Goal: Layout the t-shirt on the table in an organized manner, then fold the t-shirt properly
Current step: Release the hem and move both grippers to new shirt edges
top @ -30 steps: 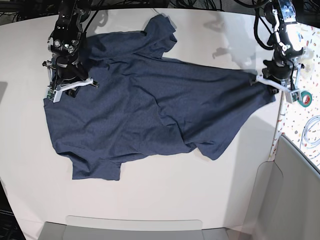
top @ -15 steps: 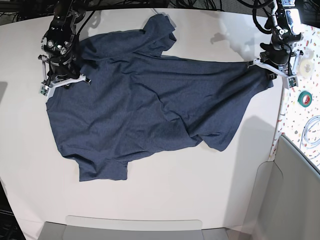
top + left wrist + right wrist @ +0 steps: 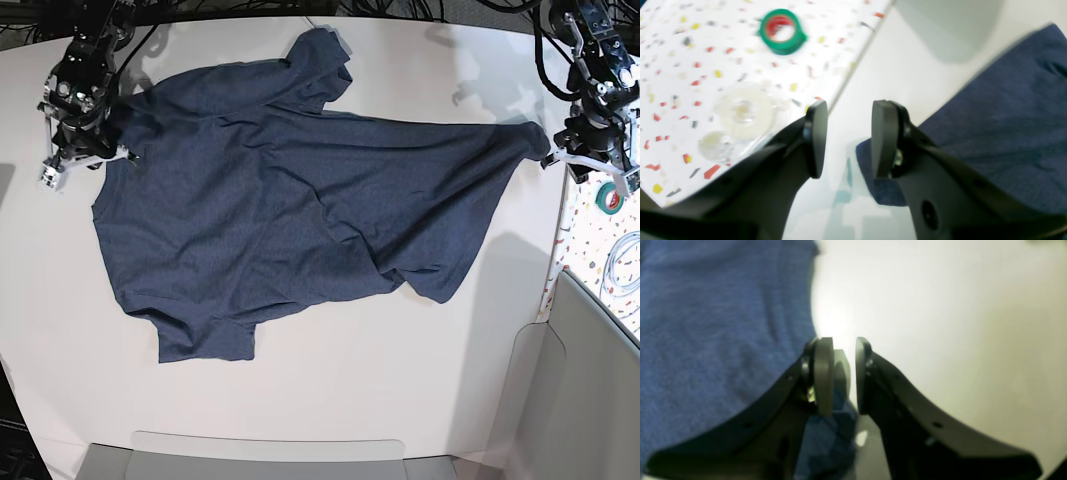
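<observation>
right wrist | our right gripper [image 3: 844, 376] stood with jaws slightly parted | nothing sat between the pads | blue t-shirt [image 3: 716, 340] filled the left | its edge passed beneath the left finger [image 3: 823, 373] | white table [image 3: 940, 313] lay right

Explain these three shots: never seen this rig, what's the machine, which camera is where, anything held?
It is a robot with two arms, each ending in a two-fingered pincer. One picture looks down from above on the white table; the other two come from cameras on each wrist, looking past the fingers. A dark blue t-shirt lies spread but wrinkled, plain side up. In the overhead view, the left pincer sits at the shirt's right tip and the right pincer at its upper left corner. Both wrist views show a gap between the pads with no cloth in it, so neither holds anything. Beside the table, a speckled strip carries a green tape roll.
</observation>
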You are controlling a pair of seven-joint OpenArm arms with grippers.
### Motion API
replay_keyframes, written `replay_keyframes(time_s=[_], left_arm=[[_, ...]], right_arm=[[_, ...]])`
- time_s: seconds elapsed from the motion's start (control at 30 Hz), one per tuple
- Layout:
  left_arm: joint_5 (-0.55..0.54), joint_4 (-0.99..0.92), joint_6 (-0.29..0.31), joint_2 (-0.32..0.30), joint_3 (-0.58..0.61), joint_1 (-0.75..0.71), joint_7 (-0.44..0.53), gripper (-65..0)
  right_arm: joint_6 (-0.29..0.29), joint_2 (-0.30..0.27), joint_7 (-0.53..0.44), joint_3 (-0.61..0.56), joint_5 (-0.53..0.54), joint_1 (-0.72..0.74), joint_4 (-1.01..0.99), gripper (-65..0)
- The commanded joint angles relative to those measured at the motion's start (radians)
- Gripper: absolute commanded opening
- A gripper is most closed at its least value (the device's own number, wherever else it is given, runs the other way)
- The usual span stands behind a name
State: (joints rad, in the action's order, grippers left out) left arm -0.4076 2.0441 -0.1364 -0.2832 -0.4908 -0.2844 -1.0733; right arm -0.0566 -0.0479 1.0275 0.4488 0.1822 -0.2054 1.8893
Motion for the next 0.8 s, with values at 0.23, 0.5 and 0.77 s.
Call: replay_keyframes(time_s=[0.23, 0.5, 0.77], left_arm=[[-0.205, 0.023, 0.007, -0.04, 0.096, 0.132, 0.026, -44.2], [-0.208, 0.002, 0.007, -0.02, 0.202, 0.261, -0.069, -44.2], [-0.21, -0.067, 0.007, -0.011, 0.321, 0.351, -0.064, -44.2]], right_arm=[[0.004, 0.027, -0.025, -0.038, 0.121, 0.045, 0.1, -53.2], [0.005, 0.036, -0.029, -0.161, 0.417, 0.097, 0.085, -52.8], [0.048, 0.043, -0.025, -0.173, 0.563, 0.149, -0.006, -52.8]])
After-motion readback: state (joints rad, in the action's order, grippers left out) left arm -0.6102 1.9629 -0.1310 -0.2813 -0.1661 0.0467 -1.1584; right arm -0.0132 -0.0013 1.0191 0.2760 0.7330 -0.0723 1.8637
